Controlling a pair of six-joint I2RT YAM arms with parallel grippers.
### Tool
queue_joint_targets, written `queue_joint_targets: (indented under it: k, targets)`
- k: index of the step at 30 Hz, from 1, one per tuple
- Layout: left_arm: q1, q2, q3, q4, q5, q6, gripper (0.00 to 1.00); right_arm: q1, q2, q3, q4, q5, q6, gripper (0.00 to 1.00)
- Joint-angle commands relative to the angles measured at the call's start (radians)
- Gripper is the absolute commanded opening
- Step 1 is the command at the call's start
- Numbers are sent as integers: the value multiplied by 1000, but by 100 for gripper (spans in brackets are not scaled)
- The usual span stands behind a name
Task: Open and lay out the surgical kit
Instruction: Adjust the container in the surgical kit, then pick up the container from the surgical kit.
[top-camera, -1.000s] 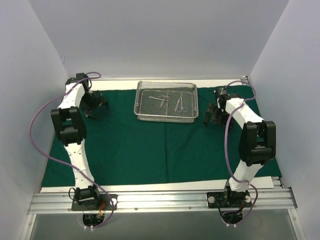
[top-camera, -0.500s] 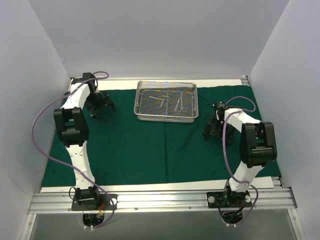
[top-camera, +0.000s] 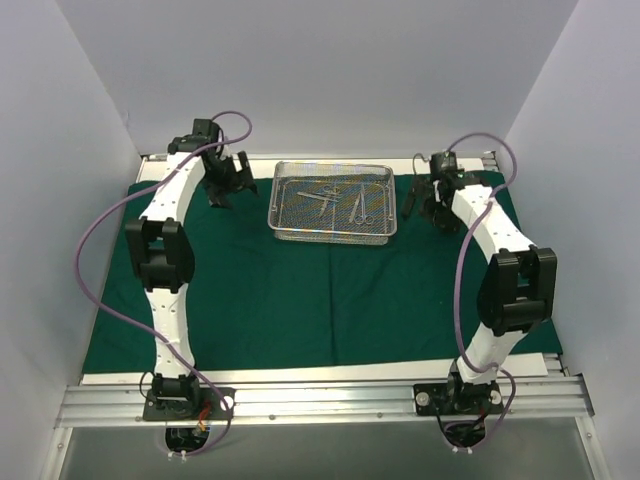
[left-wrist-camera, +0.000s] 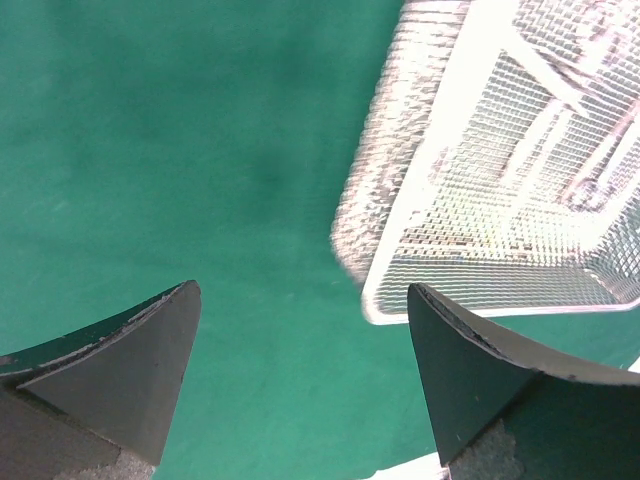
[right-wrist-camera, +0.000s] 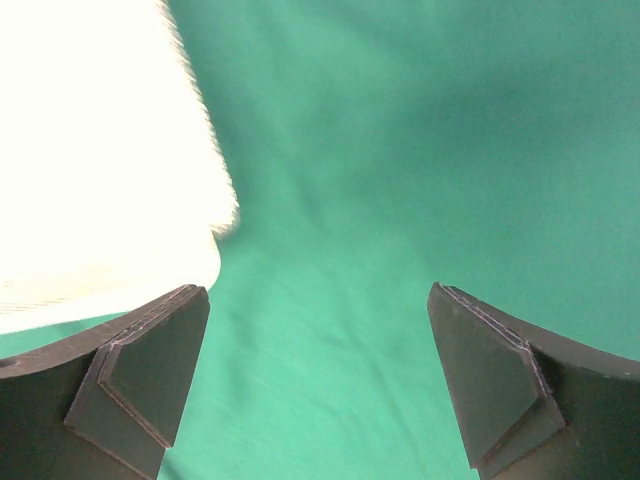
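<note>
— Left claw (top-camera: 228, 180) and right claw (top-camera: 424, 198): how do we find them from above?
— We see both spread wide and empty, above the green cloth (top-camera: 300, 290). The mesh tray (top-camera: 298, 220) stands between them, just beside each one.
— And from the left wrist?
— Its fingers (left-wrist-camera: 120, 380) stand far apart, with only cloth between them. The tray is ahead and to their right, not touched.
— And the right wrist?
— Again wide open, nothing held. The tray is a bright blur to the left of this claw.
— So how far are we?
— We judge the cloth is already opened flat. The instruments (top-camera: 335, 200) lie inside the tray, so laying them out is what remains.
</note>
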Motion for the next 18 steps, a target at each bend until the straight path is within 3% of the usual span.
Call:
queue_joint_targets:
  k: [1, 8, 18]
  targets:
    - [-32, 35, 70, 88, 22, 38, 94, 6, 19, 130, 66, -75, -75, 100]
    - [-85, 121, 168, 107, 13, 61, 94, 13, 219, 389, 67, -106, -144, 100]
    - [-130, 204, 220, 99, 8, 52, 94, 29, 400, 509, 120, -134, -152, 99]
